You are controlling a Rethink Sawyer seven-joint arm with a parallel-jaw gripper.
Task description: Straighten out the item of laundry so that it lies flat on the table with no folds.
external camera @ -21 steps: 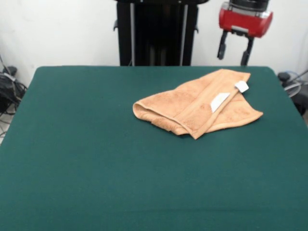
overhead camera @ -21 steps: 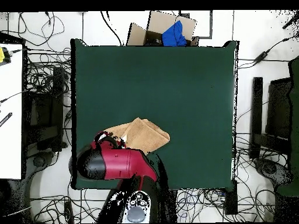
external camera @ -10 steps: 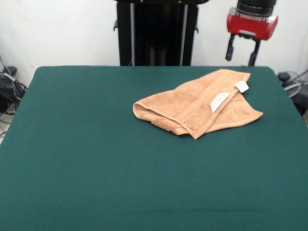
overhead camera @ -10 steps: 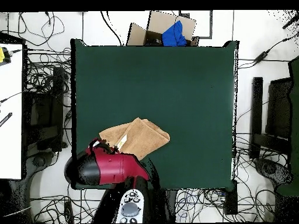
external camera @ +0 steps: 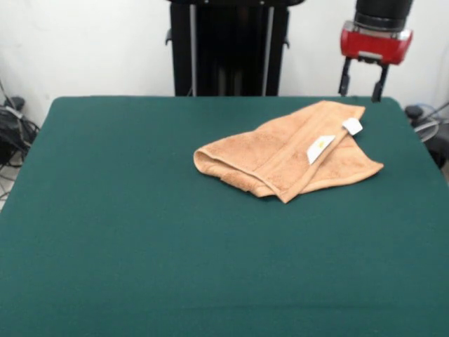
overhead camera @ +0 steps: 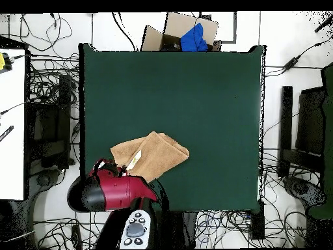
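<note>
I hang upright above the far right corner of the table [external camera: 105, 232], my gripper [external camera: 362, 79] pointing straight down, its two fingers [external camera: 344, 76] spread apart and holding nothing. The towel [external camera: 280, 154] lies folded over itself just below me, right of centre, white label [external camera: 320, 148] up.

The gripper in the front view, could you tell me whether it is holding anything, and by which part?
Nothing is held. The gripper hangs open above the table's far edge, clear of the folded hand towel.
</note>
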